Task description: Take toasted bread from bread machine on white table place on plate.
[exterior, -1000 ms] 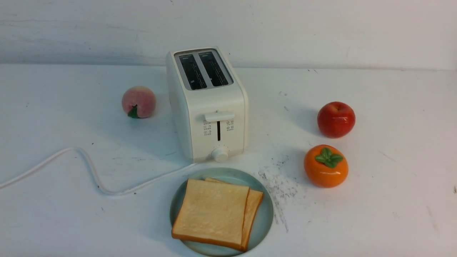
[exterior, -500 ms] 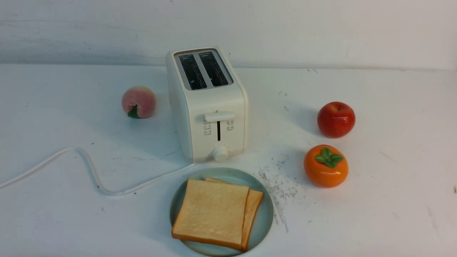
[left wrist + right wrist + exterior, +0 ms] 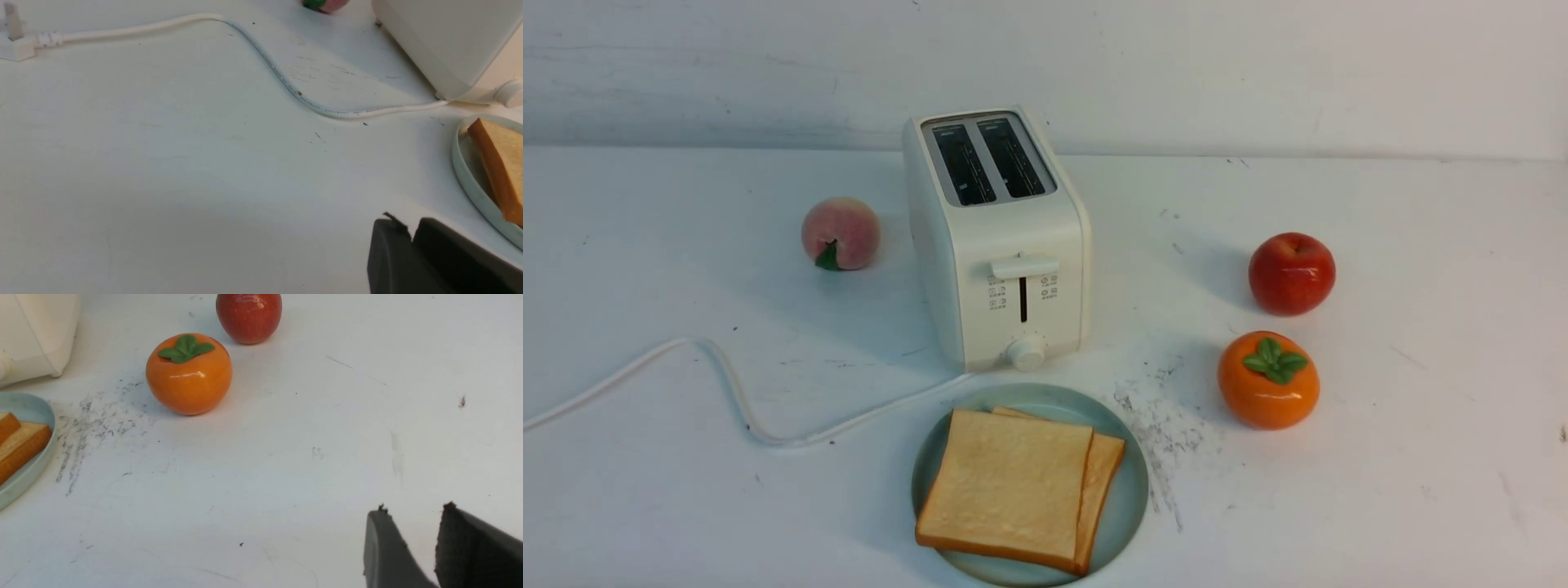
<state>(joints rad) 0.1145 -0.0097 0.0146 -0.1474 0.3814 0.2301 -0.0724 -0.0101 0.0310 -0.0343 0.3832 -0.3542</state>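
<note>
Toast (image 3: 1005, 488) stacked on plate (image 3: 1131, 490), plate just before bread machine (image 3: 996, 237).
Left gripper (image 3: 410, 232) nearly closed, right gripper (image 3: 412, 516) slightly parted; both empty, flanking the plate.

Golden toasted bread (image 3: 1005, 486), blue-green plate (image 3: 1123, 498)

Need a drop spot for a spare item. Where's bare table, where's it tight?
Bare: the white table right of the persimmon and apple; also left of the plate, nearer than the cord. Tight: plate sits just before the bread machine, cord running between; peach sits close on its left.
</note>
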